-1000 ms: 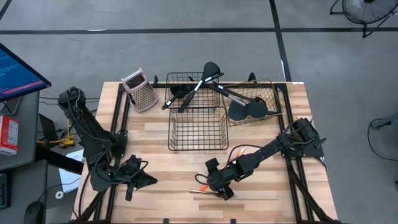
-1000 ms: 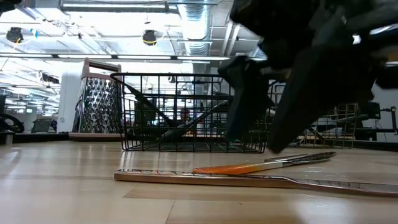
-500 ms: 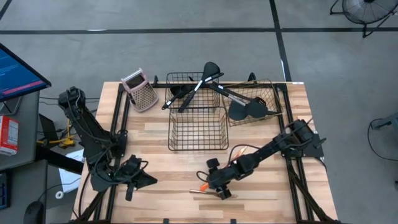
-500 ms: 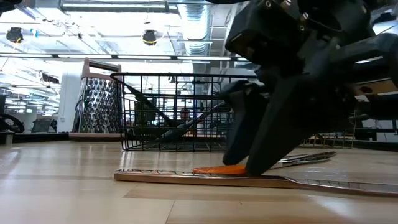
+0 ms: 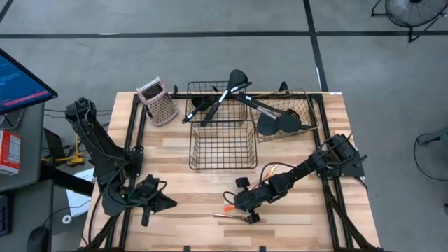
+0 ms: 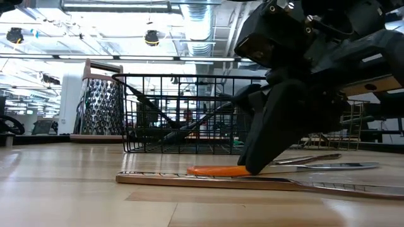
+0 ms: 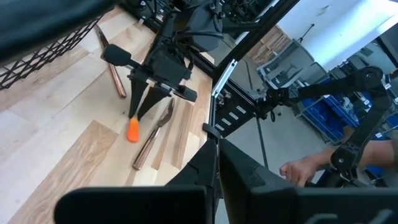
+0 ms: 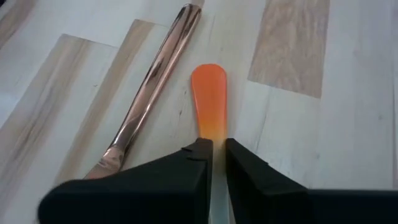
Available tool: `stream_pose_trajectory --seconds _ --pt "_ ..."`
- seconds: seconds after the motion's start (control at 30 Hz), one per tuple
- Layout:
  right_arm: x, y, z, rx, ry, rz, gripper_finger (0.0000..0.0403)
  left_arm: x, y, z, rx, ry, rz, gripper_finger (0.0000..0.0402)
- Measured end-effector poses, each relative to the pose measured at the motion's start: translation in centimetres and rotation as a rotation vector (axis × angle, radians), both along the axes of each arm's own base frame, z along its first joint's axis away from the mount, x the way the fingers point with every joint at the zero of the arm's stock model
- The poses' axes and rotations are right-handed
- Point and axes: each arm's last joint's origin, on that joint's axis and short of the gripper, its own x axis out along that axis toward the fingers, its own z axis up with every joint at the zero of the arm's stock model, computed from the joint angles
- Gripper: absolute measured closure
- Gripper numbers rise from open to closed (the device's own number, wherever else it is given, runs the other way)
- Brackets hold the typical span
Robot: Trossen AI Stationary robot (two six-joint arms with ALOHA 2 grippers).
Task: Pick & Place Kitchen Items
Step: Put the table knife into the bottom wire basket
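An orange-handled metal utensil (image 8: 209,93) lies on the table near the front edge, beside a thin copper piece (image 8: 155,81). My right gripper (image 8: 217,149) is down on the orange-handled one (image 6: 214,170) and shut on it; in the high view it sits at the front centre (image 5: 245,210). Black ladles and spatulas (image 5: 231,91) lie across the far wire baskets. My left gripper (image 5: 157,201) rests shut at the front left, touching nothing. My right gripper pinches the utensil between its two fingers where the orange handle meets the metal shaft (image 8: 211,135). The fingers (image 6: 252,161) slant down from above and from the table's right. The utensil still lies flat on the table, its orange end (image 5: 227,208) pointing left.
A black wire basket (image 5: 222,143) stands mid-table behind the gripper. Another black basket (image 5: 210,98) and a copper wire basket (image 5: 290,112) stand at the far edge. A pink-topped box grater (image 5: 157,101) is at the far left. Bare wood lies between the two grippers.
My right gripper has come down onto the orange-handled utensil and shut its fingers on it. The utensil has slid a little toward the table's left and stays on the wood.
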Motion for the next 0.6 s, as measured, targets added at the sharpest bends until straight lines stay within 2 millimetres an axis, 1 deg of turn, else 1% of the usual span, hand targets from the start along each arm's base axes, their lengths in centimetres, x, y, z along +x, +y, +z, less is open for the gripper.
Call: stream_pose_trajectory --seconds 0.17,0.33,0.43,0.6 --pt "-0.3 0.0 0.6 0.018 0.004 -0.027 0.0375 0.0 0.0 0.0 0.0 0.0 0.0 0.04" --pt "-0.7 0.0 1.8 0.012 -0.009 -0.034 0.0375 0.0 0.0 0.0 0.003 0.001 0.001 0.04" --pt "-0.9 -0.1 2.6 0.015 -0.014 -0.033 0.0382 0.0 0.0 0.0 0.005 0.001 0.0 0.04" --pt "-1.2 -0.2 3.2 0.007 0.003 -0.034 0.0396 0.0 0.0 0.0 0.029 -0.002 -0.003 0.0401"
